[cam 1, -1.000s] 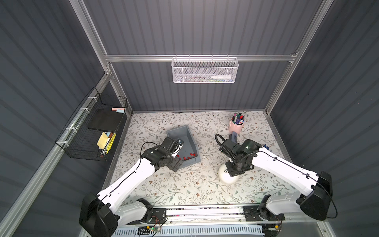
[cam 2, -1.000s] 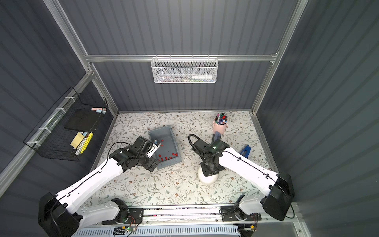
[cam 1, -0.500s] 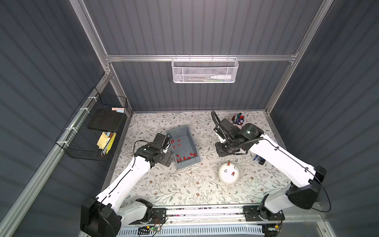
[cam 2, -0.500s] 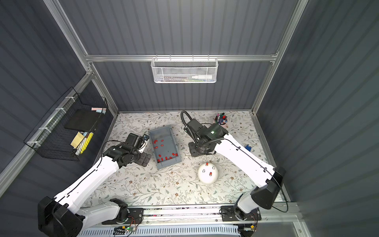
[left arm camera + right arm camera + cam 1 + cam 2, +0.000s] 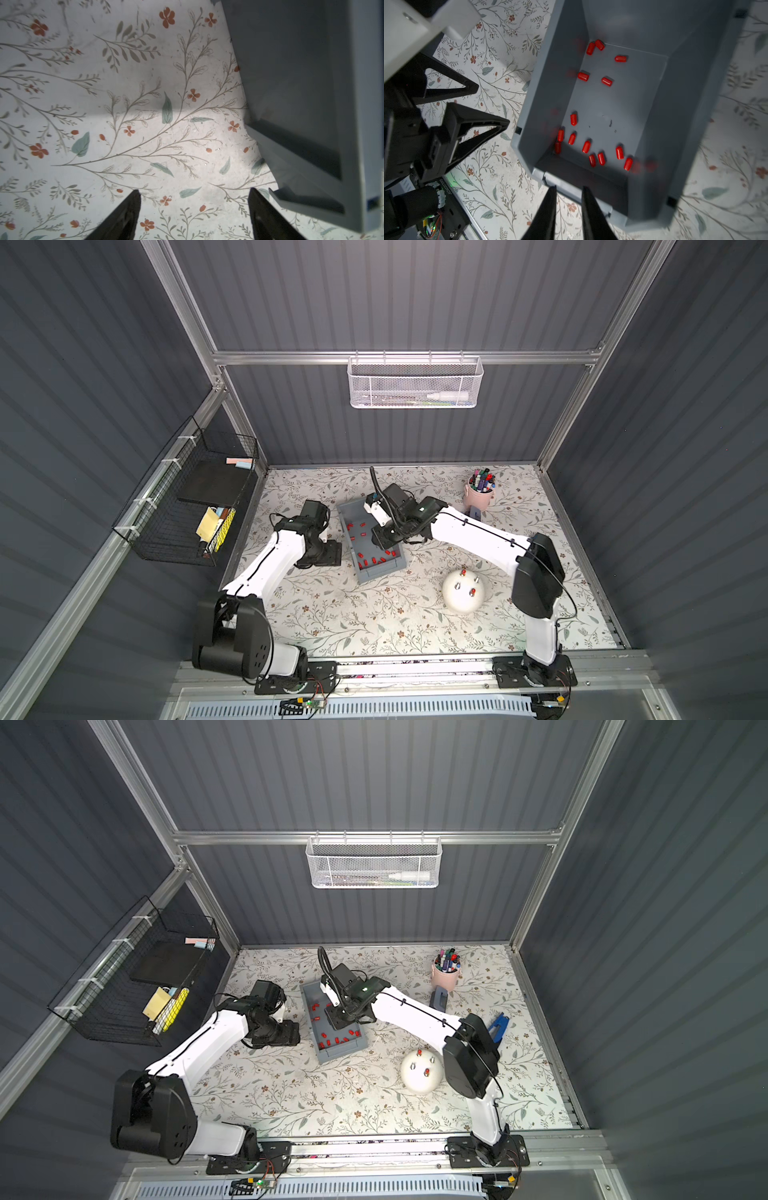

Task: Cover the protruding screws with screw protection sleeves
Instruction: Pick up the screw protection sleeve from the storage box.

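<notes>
The white dome stands on the table at the front right. Of its protruding screws, two are bare silvery studs and two wear red caps. Several red screw protection sleeves lie loose in the grey bin. My right gripper hovers over the bin, jaws slightly apart and empty. My left gripper sits low over the table just left of the bin, open and empty.
A pink cup of marker pens stands at the back right, with a dark grey object beside it. A blue tool lies near the right arm. A black wire basket hangs on the left wall, a white mesh basket on the back wall.
My right arm left the dome and swung back left over the bin, its jaws parting slightly. My left gripper drew away from the bin's left side and narrowed a little.
</notes>
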Controlling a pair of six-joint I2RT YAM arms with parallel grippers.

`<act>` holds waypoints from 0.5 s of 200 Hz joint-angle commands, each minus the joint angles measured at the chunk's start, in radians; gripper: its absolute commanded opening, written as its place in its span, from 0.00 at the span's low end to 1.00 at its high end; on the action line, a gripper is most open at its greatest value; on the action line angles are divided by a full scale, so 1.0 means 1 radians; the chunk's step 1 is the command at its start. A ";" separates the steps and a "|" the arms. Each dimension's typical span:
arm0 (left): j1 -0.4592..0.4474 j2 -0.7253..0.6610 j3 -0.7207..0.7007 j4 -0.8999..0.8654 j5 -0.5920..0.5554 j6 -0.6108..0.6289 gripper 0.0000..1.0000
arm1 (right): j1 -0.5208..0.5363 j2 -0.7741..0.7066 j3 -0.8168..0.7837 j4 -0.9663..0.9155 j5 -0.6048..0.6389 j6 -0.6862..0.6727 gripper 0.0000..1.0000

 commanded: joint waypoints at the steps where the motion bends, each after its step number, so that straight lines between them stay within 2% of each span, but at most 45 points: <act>1: 0.013 0.049 0.051 -0.030 0.081 -0.047 0.77 | 0.003 0.049 0.045 0.068 -0.075 -0.051 0.25; 39: 0.016 0.076 0.037 0.002 0.085 -0.042 0.78 | 0.004 0.126 0.055 0.150 -0.083 -0.022 0.26; 100: 0.016 0.093 0.055 -0.030 0.058 -0.036 0.80 | 0.013 0.270 0.172 0.090 -0.074 -0.061 0.25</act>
